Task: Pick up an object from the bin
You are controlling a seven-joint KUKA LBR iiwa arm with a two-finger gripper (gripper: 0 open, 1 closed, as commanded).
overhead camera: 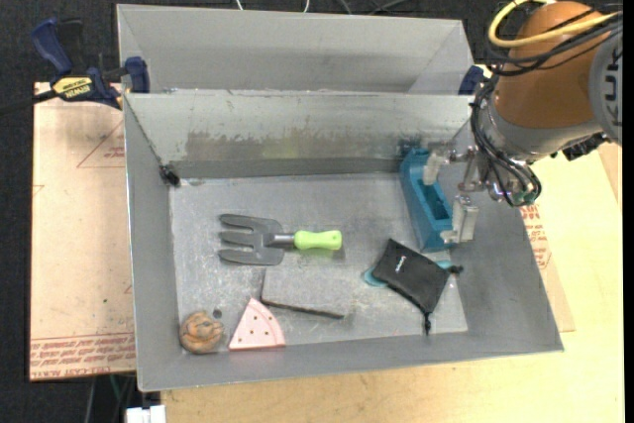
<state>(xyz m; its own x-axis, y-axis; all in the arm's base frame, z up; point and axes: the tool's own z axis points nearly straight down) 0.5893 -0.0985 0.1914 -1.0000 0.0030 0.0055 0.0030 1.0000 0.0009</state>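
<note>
Things in the grey bin (pixel 149 263) are counted one of each: one toy garden fork (pixel 277 241) with grey tines and a green handle, one long blue plastic piece (pixel 421 198), one black pouch (pixel 408 274), one flat grey block (pixel 307 310), one pink triangle (pixel 258 327) and one brown round lump (pixel 201 332).

The blue piece is placed at 3 o'clock, against the right wall. The pincer (pixel 464 218) is seen just at its 3 o'clock side, low between this piece and the wall; whether it is spread or pressed together cannot be told. The pouch lies at 4 o'clock, just below the blue piece, and a bit of teal (pixel 371 277) is seen under its left edge.

The fork lies near the middle, tines towards 9 o'clock. The block is found at 6 o'clock, and the triangle and the lump are side by side at 7 o'clock, near the front wall. Bare floor is left from 10 to 1 o'clock along the back wall.

A small pale mark is seen on the pouch, too small to be read.
</note>
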